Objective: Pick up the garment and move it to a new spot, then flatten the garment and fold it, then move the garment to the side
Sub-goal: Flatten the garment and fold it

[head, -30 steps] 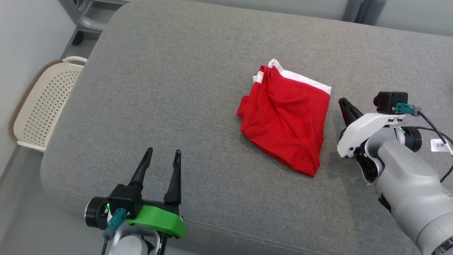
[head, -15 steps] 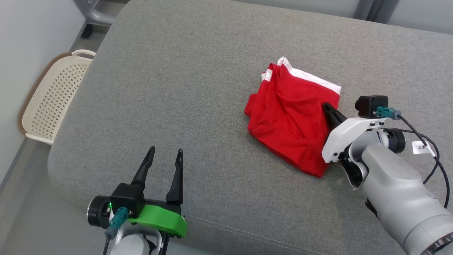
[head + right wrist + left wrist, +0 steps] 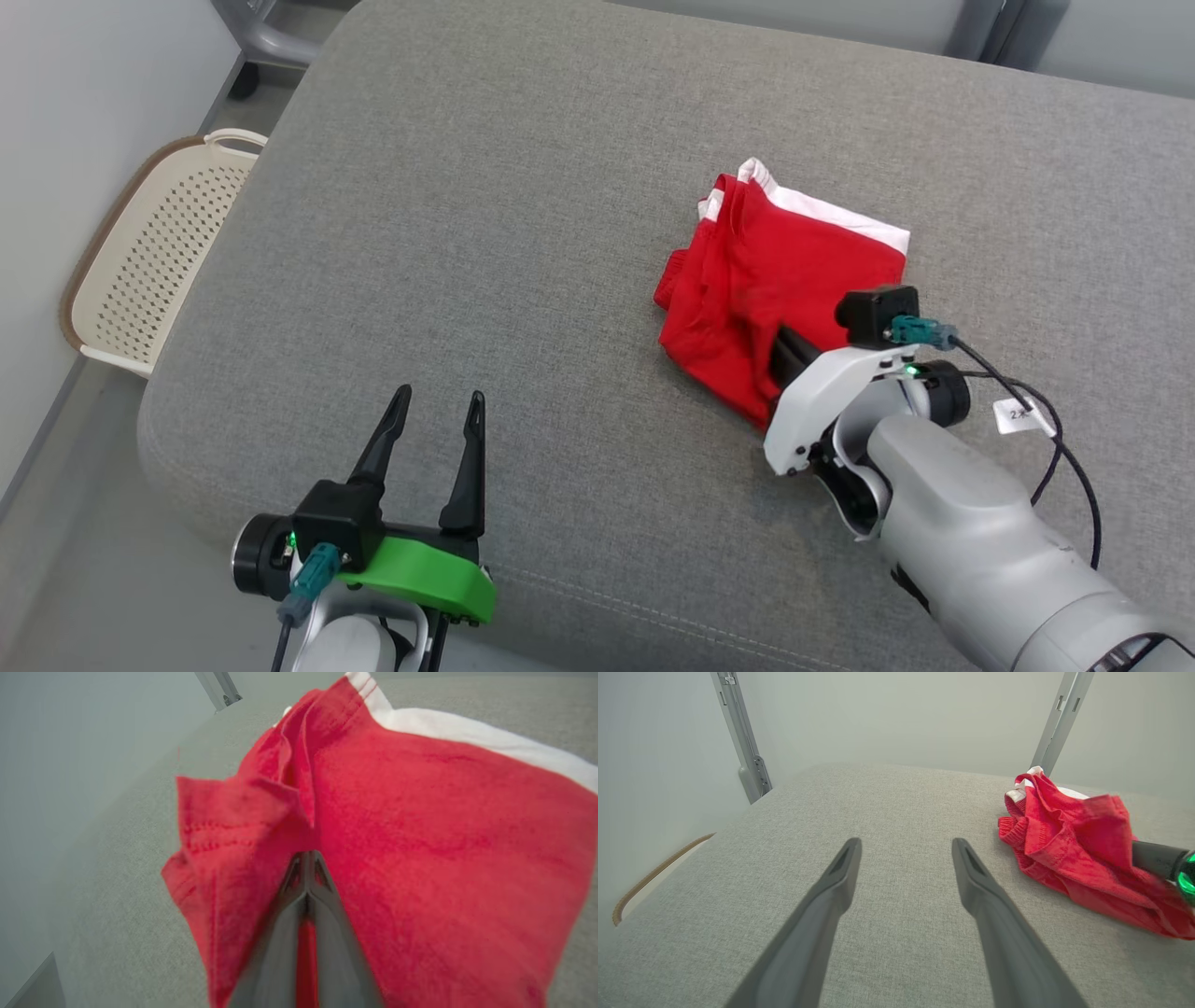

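The red garment (image 3: 747, 271) with a white band lies roughly folded on the grey cushion (image 3: 485, 205), right of centre. My right gripper (image 3: 775, 338) is shut, and its joined fingers lie low on the garment's near side. They press into the cloth and raise a fold ahead of the tips. The right wrist view has the shut tips (image 3: 306, 856) against that ridge of the garment (image 3: 444, 835). My left gripper (image 3: 439, 396) stands open near the cushion's front edge, well left of the garment, with nothing between its fingers (image 3: 985, 891). The garment (image 3: 1069, 844) lies under the right fingers (image 3: 1153, 858).
A cream perforated basket (image 3: 140, 252) sits on the floor off the cushion's left edge. Grey metal posts (image 3: 742, 742) stand behind the cushion against the wall. A cable with a white tag (image 3: 1022, 415) trails from the right wrist.
My right gripper has swept left from beside the garment's right edge onto the cloth, bunching it up. The head camera has shifted slightly. The left arm has stayed put.
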Available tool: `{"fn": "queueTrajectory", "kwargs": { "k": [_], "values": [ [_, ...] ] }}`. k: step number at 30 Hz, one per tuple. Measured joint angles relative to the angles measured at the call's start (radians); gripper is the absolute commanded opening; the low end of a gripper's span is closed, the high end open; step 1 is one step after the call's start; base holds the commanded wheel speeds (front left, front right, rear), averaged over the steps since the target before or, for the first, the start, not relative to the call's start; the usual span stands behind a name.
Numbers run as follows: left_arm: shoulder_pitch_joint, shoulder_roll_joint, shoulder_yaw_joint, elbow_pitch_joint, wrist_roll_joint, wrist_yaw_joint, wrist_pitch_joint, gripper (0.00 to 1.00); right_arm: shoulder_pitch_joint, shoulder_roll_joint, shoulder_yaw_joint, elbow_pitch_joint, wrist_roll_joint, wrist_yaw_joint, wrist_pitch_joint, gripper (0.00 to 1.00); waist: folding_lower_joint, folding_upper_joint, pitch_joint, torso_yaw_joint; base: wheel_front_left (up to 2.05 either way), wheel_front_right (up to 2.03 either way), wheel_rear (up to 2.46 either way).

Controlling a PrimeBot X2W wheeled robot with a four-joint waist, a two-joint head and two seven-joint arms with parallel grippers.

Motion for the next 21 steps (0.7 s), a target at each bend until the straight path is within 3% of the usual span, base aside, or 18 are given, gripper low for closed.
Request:
{"fn": "queueTrajectory", "kwargs": {
  "k": [14, 21],
  "values": [
    [0.0, 0.0, 0.003, 0.001, -0.003, 0.001, 0.0, 1.0, 0.042, 0.012, 0.147, -0.101, 0.108, 0.0, 0.0, 0.0, 0.0, 0.0, -0.015, 0.004, 0.0, 0.0, 0.0],
    [0.004, 0.0, 0.014, 0.0, -0.004, 0.007, 0.0, 1.0, 0.042, -0.033, 0.105, -0.168, 0.13, 0.0, 0.0, 0.0, 0.0, 0.0, -0.027, -0.012, 0.0, 0.0, 0.0]
  ]
}}
